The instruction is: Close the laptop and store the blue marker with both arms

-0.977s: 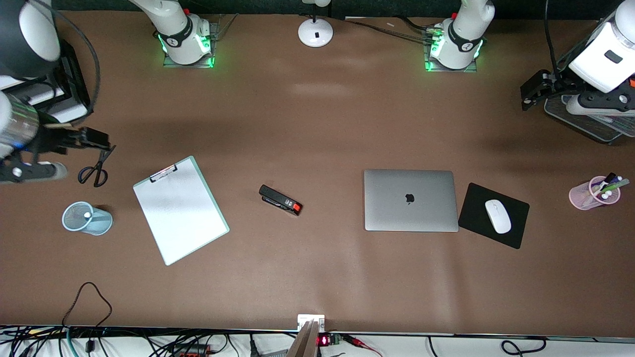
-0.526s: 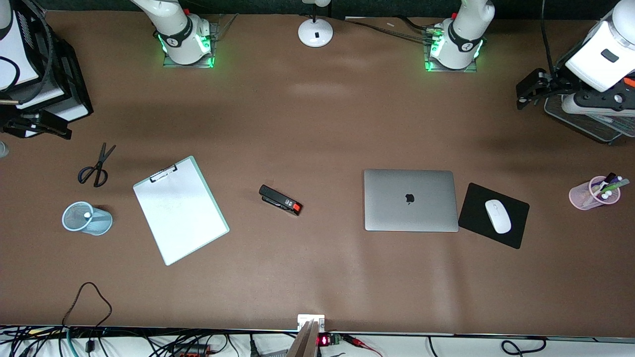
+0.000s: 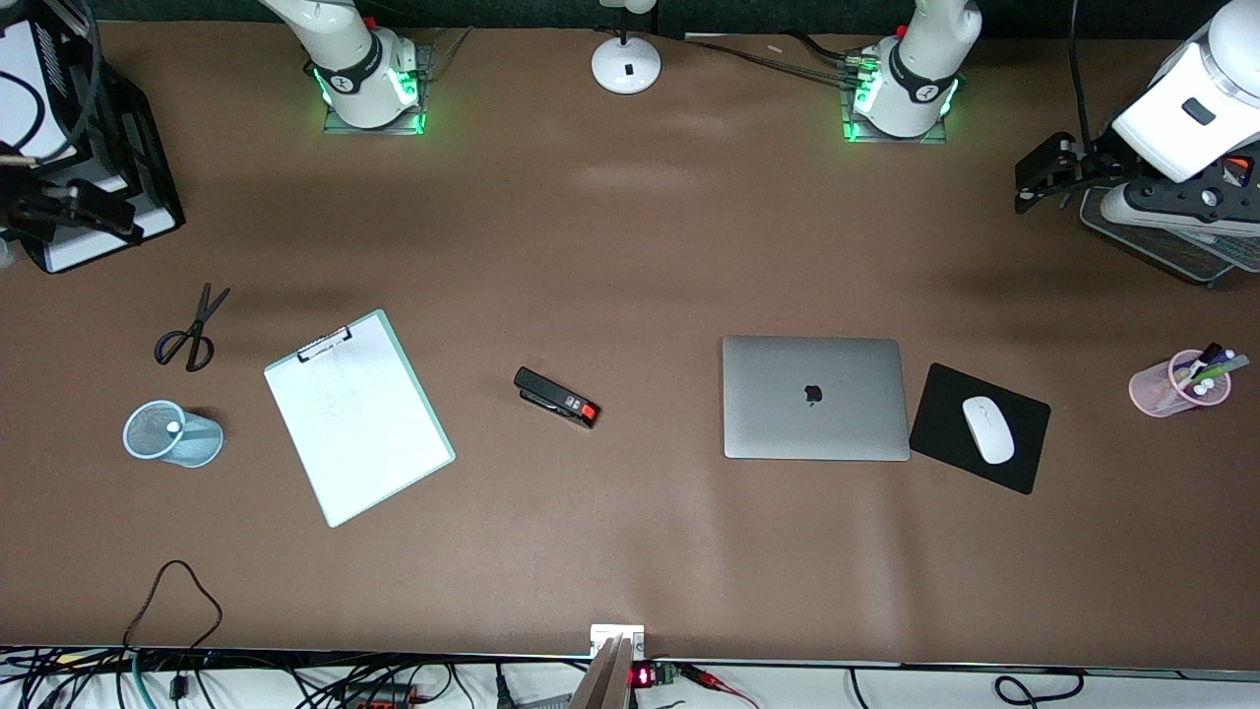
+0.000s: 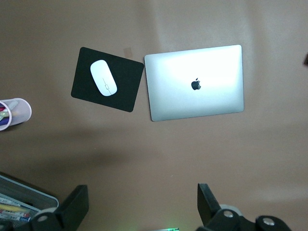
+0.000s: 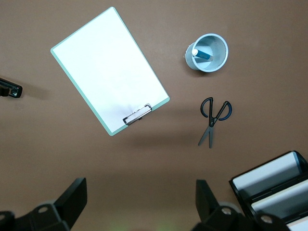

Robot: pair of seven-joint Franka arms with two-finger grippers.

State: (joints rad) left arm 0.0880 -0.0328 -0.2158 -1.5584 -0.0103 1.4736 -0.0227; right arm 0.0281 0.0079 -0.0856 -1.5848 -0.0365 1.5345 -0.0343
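Right fingers (image 3: 59,207) farther off the scissors (image 3: 190,330) — left fingers (image 3: 1043,177) apart

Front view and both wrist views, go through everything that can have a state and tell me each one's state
Slim silver-grey laptop: lid shut, flat on the table.
Bright-blue marker: standing in the pale-blue mesh cup.
Black-handled scissors: blades partly open.
Black stapler: closed.
White clipboard: clip down, lying flat.
Left gripper: open, empty.
Right gripper: open, empty.
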